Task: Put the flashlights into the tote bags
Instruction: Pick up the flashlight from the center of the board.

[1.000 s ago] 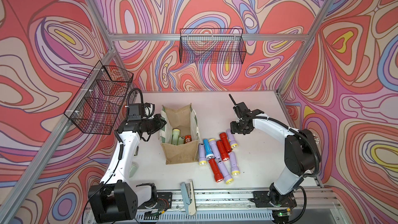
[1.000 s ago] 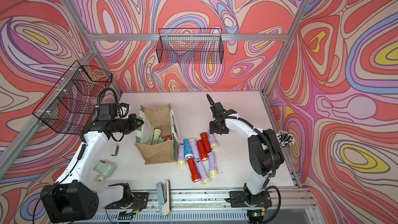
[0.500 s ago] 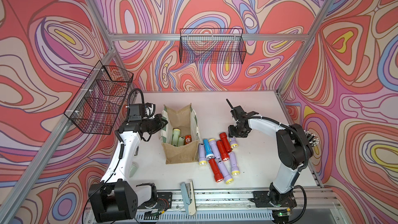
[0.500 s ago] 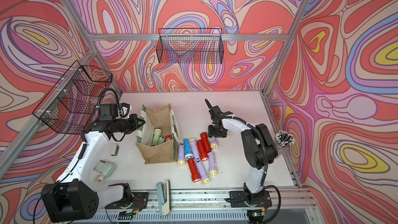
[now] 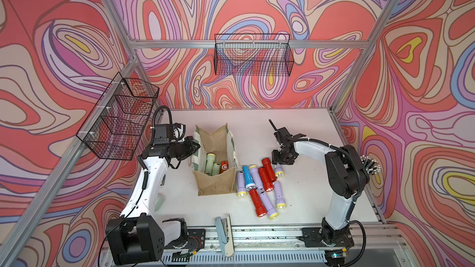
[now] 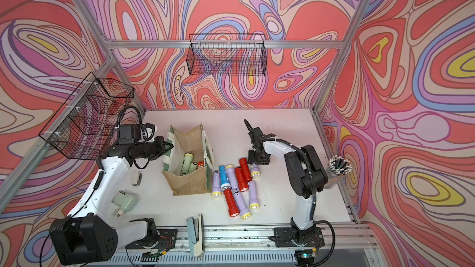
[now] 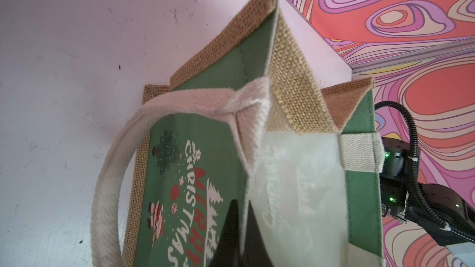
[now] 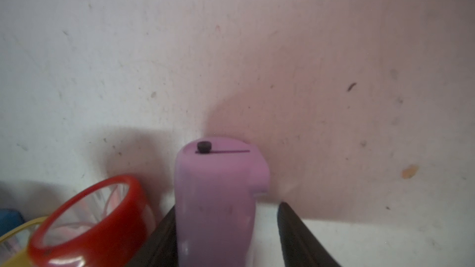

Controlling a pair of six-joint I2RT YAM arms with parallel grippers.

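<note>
Swung inward, right jaws straddle smooth cylindrical lilac flashlight (image 8: 216, 201).

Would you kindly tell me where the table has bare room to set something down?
The far strip of table between the tote bag and the back wall is bare, as is the patch between the flashlight pile and the right arm. Crowded: beside the bag, where the right claw straddles a lilac flashlight.

Bright even light, soft shadows; near lilac flashlight (image 8: 217, 201) blurred.
</note>
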